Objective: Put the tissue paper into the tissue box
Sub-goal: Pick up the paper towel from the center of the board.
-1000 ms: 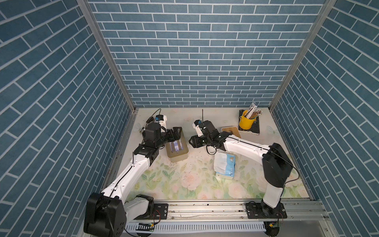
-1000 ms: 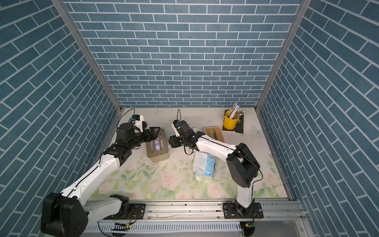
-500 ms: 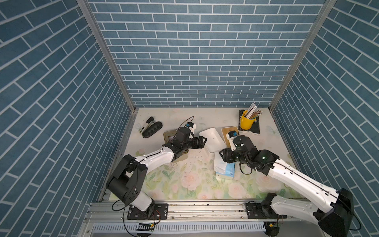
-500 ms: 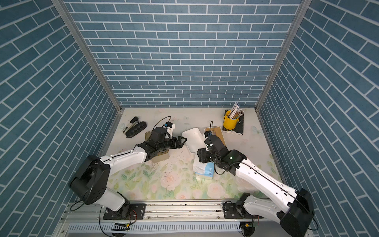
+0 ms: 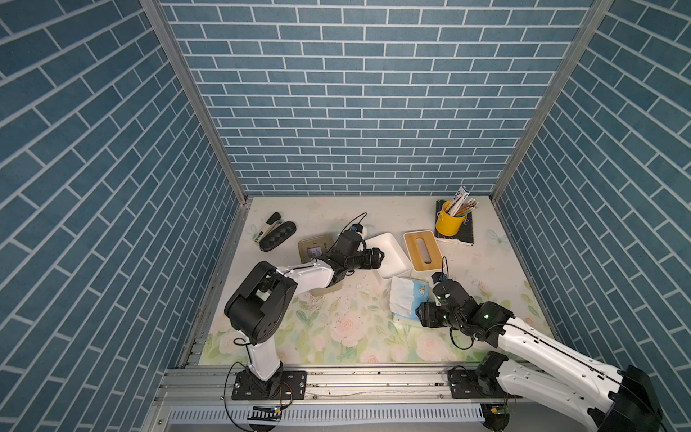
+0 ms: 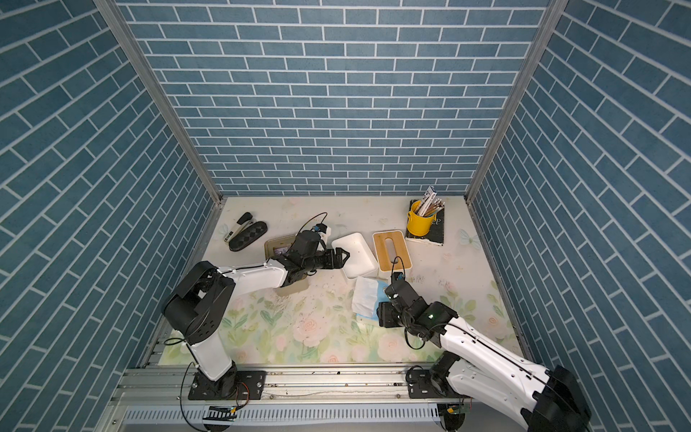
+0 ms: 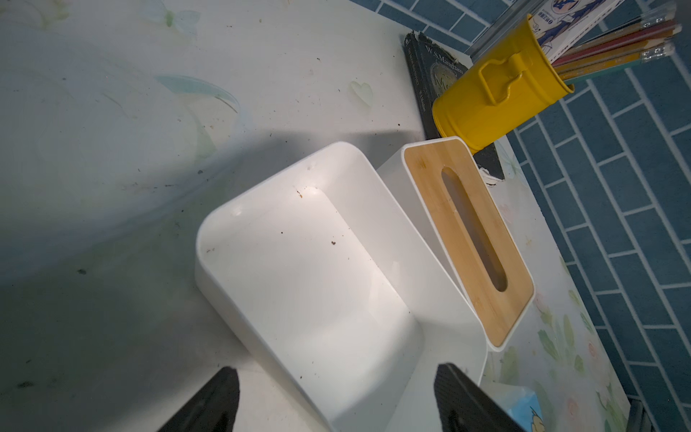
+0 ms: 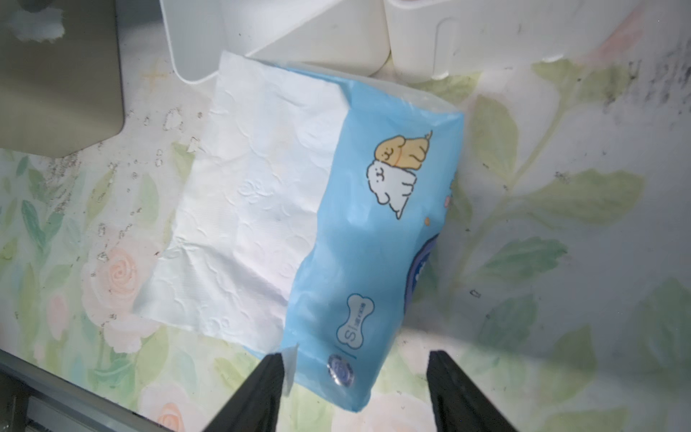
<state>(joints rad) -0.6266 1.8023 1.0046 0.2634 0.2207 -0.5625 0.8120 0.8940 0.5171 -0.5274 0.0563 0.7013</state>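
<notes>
1. Top views, far left: a stapler point(image 5: 267, 227) lay against a black oval case point(image 5: 278, 241) near the back-left corner of the floral mat point(image 5: 336, 333).
2. Next right, an olive box point(image 5: 312, 245) sat on the mat, partly hidden under the left arm.
3. The left gripper point(image 5: 378, 258) reached over the olive box, with its tip at the left edge of the tissue box point(image 5: 392, 252). In the left wrist view its fingers point(image 7: 217, 396) were spread wide with nothing clamped, and the box's near end sat just beyond them. Could not tell if they touched it.
4. The tissue box was a white tub, upright on the mat, lid off.
5. Its bamboo-topped lid point(image 5: 422, 250), slot facing up, stood just beside the tub on the right.
6. The tissue pack point(image 5: 405, 299) was not in the box. It lay flat on the mat in front of tub and lid, far end up against the tub's near corner. It had a blue wrapper with a white tissue sheet spilling out on the left side.
7. The right gripper point(image 5: 419, 318) sat low at the pack's near end. In the right wrist view its fingers point(image 8: 261, 389) were apart and the pack's end lay between them. One finger was at the wrapper's edge flap and the other was clear of the pack, so no clamp.
8. Back right: a yellow cup point(image 5: 447, 226) of pencils stood on a dark book point(image 5: 467, 233).
</notes>
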